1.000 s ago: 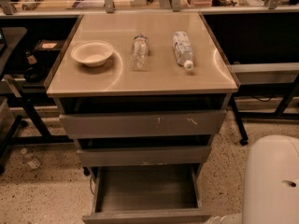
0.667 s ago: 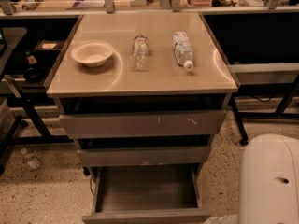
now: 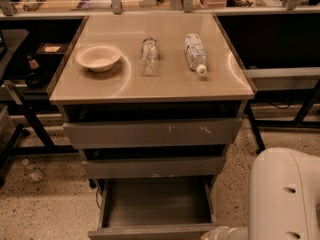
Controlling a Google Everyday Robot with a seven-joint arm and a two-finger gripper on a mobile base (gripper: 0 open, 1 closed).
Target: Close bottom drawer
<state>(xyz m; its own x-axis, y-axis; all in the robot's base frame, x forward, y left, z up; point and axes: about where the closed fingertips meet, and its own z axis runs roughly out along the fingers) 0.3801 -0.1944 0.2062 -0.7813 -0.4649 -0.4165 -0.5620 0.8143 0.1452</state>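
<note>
The bottom drawer (image 3: 156, 207) is the lowest and narrowest of three grey drawers in the cabinet. It is pulled far out, and its shallow grey box is open and empty. Its low plain front (image 3: 150, 232) lies at the bottom edge of the view. My gripper is only partly in view at the bottom edge. My white arm housing (image 3: 286, 194) shows at the bottom right, with the small white gripper part (image 3: 226, 233) by the drawer's front right corner.
The top drawer (image 3: 152, 132) with white scratches and the middle drawer (image 3: 154, 166) both stand slightly out. On the cabinet top (image 3: 100, 86) are a white bowl (image 3: 98, 57) and two lying plastic bottles (image 3: 149, 55) (image 3: 196, 53). Dark table frames stand left and right on speckled floor.
My white arm housing has shifted slightly left toward the cabinet. The drawers and the things on top have not moved.
</note>
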